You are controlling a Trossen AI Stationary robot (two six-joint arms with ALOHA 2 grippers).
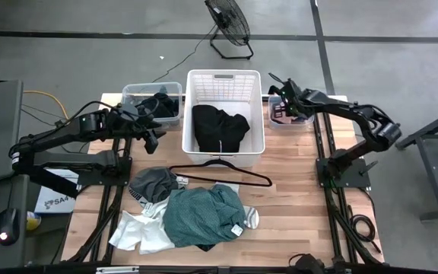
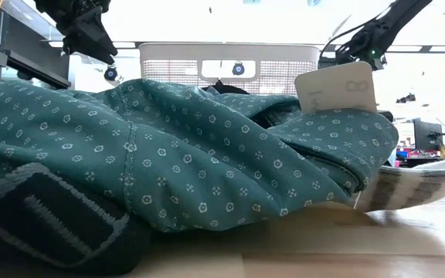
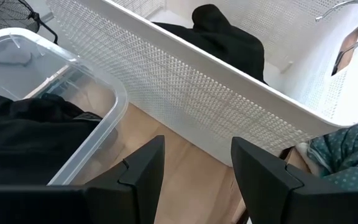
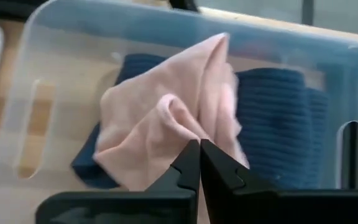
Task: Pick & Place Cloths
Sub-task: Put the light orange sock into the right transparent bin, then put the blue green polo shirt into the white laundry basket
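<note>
My right gripper point(image 4: 199, 147) reaches down into the clear bin point(image 4: 166, 18) at the table's far right point(image 1: 286, 116) and is shut on a pink cloth point(image 4: 160, 124). The pink cloth lies on a navy blue cloth point(image 4: 278, 118). My left gripper point(image 3: 197, 168) hangs open and holds nothing, above the table between the left clear bin point(image 3: 92, 81) and the white basket point(image 3: 229, 93); in the high view it is here point(image 1: 152, 141). Near the front edge lies a pile: a teal-green cloth point(image 1: 204, 217), a grey one point(image 1: 152, 183) and a white one point(image 1: 139, 232). My right gripper pinches a raised fold of the pink cloth point(image 4: 182, 121) between its two shut fingers, near the cloth's middle. The fingers come steeply from above. How many layers they have cannot be told. The cloth rests in the bin on the navy blue cloth.
A black cloth point(image 1: 219, 125) lies in the white basket point(image 1: 223, 74), another black cloth point(image 1: 162, 106) in the left clear bin. A thin black wire hanger point(image 1: 219, 171) lies between basket and pile. In the low view the teal-green cloth point(image 2: 168, 154) with its tag point(image 2: 334, 89) fills the foreground.
</note>
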